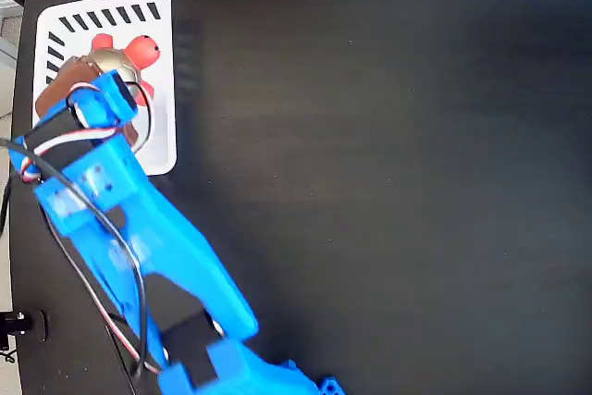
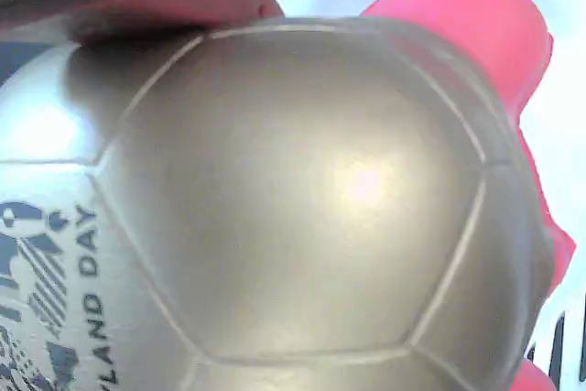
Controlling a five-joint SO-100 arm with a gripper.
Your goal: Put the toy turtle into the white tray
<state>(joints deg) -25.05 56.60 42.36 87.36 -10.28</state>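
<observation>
Black counter (image 1: 388,164) fills most of the fixed view, bare across its middle and right. My blue arm (image 1: 139,238) runs from the bottom edge up toward the top-left corner, with black, red and white wires looping beside it. At that corner lies the white tray (image 1: 162,150), with black slanted slots along its top and left edges. My gripper (image 1: 97,90) sits over the tray, its brown finger (image 1: 60,85) against the left side of the toy turtle (image 1: 118,64). The toy turtle is within the tray's outline, its shiny shell partly under my gripper, its red-orange head and a foot poking out toward the slots at the top. I cannot tell whether it rests on the tray or hangs just above it.

From my wrist view the gold-silver shell (image 2: 311,199) fills nearly everything, panel seams and dark printed lettering at lower left, red parts at the right edge. Whether my gripper is pinching the shell or merely touching it, I cannot tell.
</observation>
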